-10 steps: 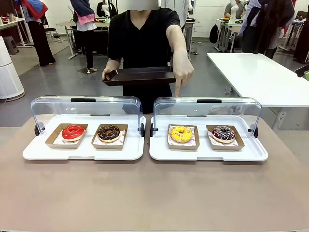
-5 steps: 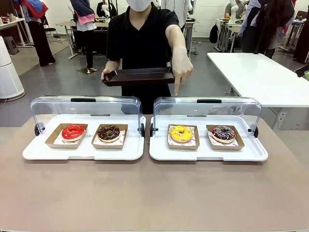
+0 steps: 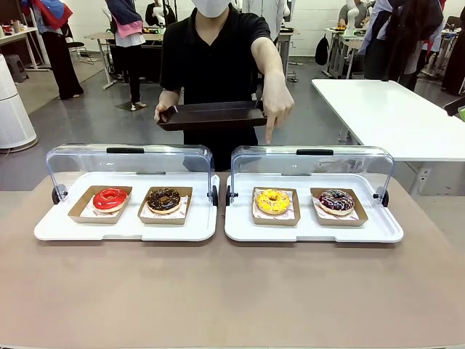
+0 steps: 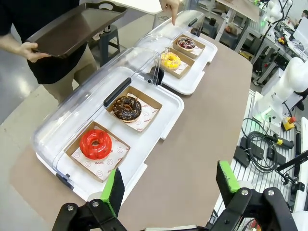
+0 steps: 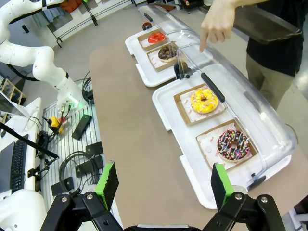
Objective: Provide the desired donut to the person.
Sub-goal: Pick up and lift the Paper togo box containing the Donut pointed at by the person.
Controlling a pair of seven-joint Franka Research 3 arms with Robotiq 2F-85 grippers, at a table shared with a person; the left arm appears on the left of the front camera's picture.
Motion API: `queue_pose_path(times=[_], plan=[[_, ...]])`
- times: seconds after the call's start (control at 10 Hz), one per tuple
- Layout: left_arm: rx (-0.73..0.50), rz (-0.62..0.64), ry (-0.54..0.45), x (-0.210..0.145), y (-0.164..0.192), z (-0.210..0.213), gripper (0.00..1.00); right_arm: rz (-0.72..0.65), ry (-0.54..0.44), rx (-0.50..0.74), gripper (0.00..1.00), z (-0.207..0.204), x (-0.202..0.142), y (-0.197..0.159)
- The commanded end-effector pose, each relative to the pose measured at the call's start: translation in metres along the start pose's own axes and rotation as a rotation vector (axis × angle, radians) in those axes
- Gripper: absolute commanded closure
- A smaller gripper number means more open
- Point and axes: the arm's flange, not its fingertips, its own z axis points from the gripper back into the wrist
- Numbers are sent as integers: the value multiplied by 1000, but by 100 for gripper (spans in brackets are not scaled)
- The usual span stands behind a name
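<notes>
The person [image 3: 214,51] in a black T-shirt stands at the far side of the table, holding a dark tray [image 3: 211,115] in one hand. The other hand [image 3: 275,109] points a finger down over the yellow donut [image 3: 272,201], which sits in a cardboard holder in the right white case. Beside it lies a chocolate sprinkled donut [image 3: 336,201]. The left case holds a red donut [image 3: 110,198] and a chocolate donut [image 3: 163,200]. My left gripper [image 4: 168,185] hangs open high above the table's left end. My right gripper [image 5: 163,185] hangs open above the right end.
Both white cases [image 3: 312,231] have clear lids [image 3: 312,161] swung open toward the person. Bare brown tabletop [image 3: 232,291] stretches between the cases and my side. A white table [image 3: 392,116] stands at the back right.
The person's pointing hand and the dark tray shifted slightly to the right. Neither gripper has moved.
</notes>
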Motion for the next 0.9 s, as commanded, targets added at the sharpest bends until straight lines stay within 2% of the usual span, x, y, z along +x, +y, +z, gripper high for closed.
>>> queue_pose_path(times=[0.0, 0.7, 0.8], plan=[[0, -8, 11, 0, -1, 1, 0, 5, -18, 12, 0, 0, 1, -1], [0, -8, 11, 0, -1, 1, 0, 0, 0, 0, 0, 0, 0, 0], [0, -8, 11, 0, -1, 1, 0, 126, 127, -170, 0, -19, 12, 23]])
